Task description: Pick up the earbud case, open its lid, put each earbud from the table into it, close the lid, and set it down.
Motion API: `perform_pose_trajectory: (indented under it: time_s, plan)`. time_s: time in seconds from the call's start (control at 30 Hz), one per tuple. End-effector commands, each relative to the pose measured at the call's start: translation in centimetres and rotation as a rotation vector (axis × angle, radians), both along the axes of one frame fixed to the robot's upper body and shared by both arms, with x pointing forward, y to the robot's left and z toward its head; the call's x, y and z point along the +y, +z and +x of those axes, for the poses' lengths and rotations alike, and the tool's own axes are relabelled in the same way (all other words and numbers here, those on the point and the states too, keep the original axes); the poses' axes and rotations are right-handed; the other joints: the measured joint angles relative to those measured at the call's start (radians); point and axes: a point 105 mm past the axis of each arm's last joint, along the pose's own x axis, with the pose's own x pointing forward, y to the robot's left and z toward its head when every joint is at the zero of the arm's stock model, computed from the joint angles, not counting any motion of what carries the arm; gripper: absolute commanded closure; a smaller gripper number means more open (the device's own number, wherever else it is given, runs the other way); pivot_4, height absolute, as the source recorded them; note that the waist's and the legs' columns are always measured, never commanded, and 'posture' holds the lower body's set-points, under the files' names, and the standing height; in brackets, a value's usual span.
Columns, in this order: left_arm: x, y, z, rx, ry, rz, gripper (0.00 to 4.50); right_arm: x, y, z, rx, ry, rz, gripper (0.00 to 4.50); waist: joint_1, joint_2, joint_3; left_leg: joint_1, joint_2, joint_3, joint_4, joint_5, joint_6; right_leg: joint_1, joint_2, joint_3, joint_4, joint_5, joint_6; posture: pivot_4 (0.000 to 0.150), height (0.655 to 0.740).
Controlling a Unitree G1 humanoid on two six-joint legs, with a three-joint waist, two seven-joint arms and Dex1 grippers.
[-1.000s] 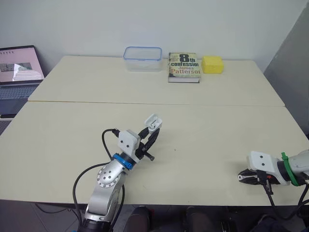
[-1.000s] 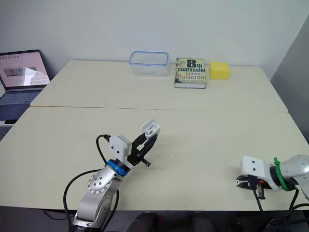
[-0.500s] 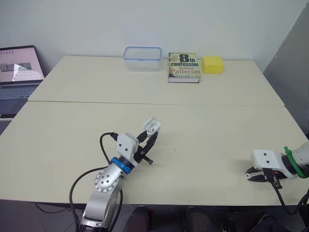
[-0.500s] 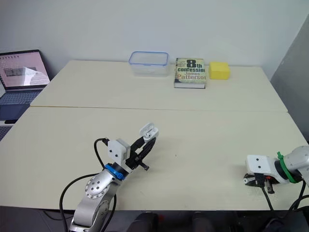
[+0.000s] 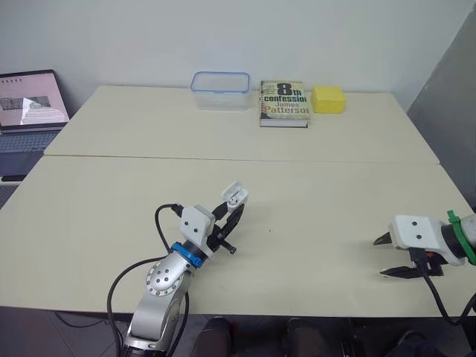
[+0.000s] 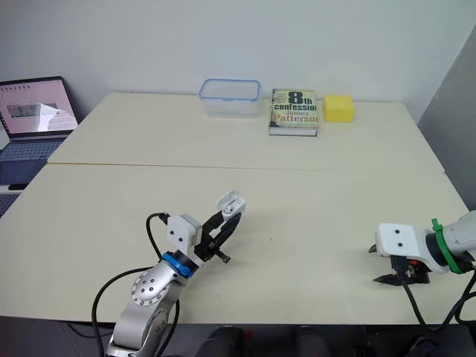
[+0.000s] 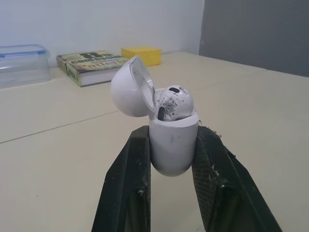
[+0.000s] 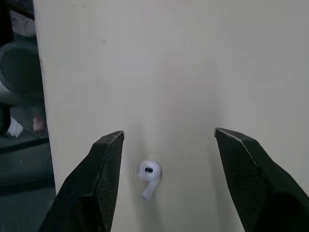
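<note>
Right gripper (image 8: 169, 131) has opened wide, empty, over loose earbud (image 8: 148, 173) near table (image 5: 320, 193) edge — we judge it light, slick; pinch its head. Left gripper (image 5: 233, 213) clamps open-lidded earbud case (image 7: 173, 150)

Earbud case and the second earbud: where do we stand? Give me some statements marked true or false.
1. The left claw grips the earbud case with its lid open. True.
2. The case is empty. False: the first earbud sits in it.
3. The right claw is shut on the loose earbud. False: it is open, and that earbud lies on the table.
4. A book lies between the clear box and the yellow block. True.
</note>
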Motion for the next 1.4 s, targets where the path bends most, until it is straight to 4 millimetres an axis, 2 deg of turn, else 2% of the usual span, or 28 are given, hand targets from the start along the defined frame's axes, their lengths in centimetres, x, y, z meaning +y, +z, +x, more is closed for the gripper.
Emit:
perform_pose_trajectory:
  time_s: [0.03, 0.4, 0.7, 0.8, 1.0, 1.27, 1.33, 1.4]
  plan:
    - [-0.6, 1.2, -0.4, -0.045, -0.014, -0.012, 3.70, -0.1, -0.2, -0.2, -0.019, -0.055, -0.110, 1.40, 0.000, 0.000, 0.000, 0.000, 0.000, 0.000, 0.000, 0.000, 0.000, 0.000, 0.000, 0.000, 0.000, 0.000, 0.000, 0.150, 0.7320]
    - [-0.5, 0.9, -0.6, -0.038, 0.001, -0.011, 3.70, -1.1, -3.6, 1.0, -0.006, -0.098, -0.226, 1.40, -0.003, 0.000, 0.000, 0.000, 0.000, 0.001, 0.000, 0.000, 0.000, 0.000, -0.001, 0.000, 0.000, 0.000, 0.000, 0.150, 0.7320]
    - [-0.4, 0.8, -0.8, -0.035, 0.011, -0.008, 3.70, -0.5, -4.1, 1.0, 0.039, -0.105, -0.213, 1.40, -0.008, -0.001, 0.000, 0.001, 0.000, 0.000, 0.000, 0.000, 0.000, 0.001, 0.000, 0.000, 0.000, 0.000, 0.000, 0.150, 0.7320]
    - [-0.4, 0.8, -0.8, -0.034, 0.012, -0.007, 3.70, 0.1, -3.9, 0.9, 0.054, -0.101, -0.193, 2.01, -0.009, -0.001, 0.000, 0.001, 0.000, 0.000, 0.000, 0.000, 0.000, 0.001, 0.000, 0.000, 0.000, 0.000, 0.000, 0.150, 0.7320]
    - [-0.4, 0.7, -0.7, -0.033, 0.009, -0.005, 3.70, 1.1, -3.1, 1.0, 0.061, -0.088, -0.156, 4.03, -0.011, -0.001, 0.000, 0.001, 0.000, 0.000, 0.000, 0.000, 0.000, 0.000, 0.000, 0.000, 0.000, 0.000, 0.000, 0.150, 0.7320]
    - [-0.2, 0.5, -0.6, -0.031, 0.014, 0.001, 3.70, 0.2, -1.1, 1.5, 0.021, -0.073, -0.174, 4.12, -0.010, -0.001, 0.000, 0.000, 0.000, 0.000, 0.000, 0.000, 0.000, -0.001, 0.000, 0.000, 0.000, 0.000, 0.000, 0.150, 0.7320]
    - [-0.1, 0.5, -0.6, -0.032, 0.014, 0.001, 3.70, 0.8, -0.1, 2.0, -0.029, -0.042, -0.147, 4.12, -0.011, -0.001, 0.000, 0.000, 0.000, 0.000, 0.000, 0.000, 0.000, -0.001, 0.000, 0.000, 0.000, 0.000, 0.000, 0.150, 0.7320]
    - [-0.1, 0.5, -0.5, -0.033, 0.013, 0.002, 3.70, 2.6, 1.4, 2.7, -0.087, 0.000, -0.046, 4.12, -0.012, 0.000, 0.000, 0.000, 0.000, 0.001, 0.000, 0.000, 0.000, -0.001, 0.000, 0.000, 0.000, 0.000, 0.000, 0.150, 0.7320]
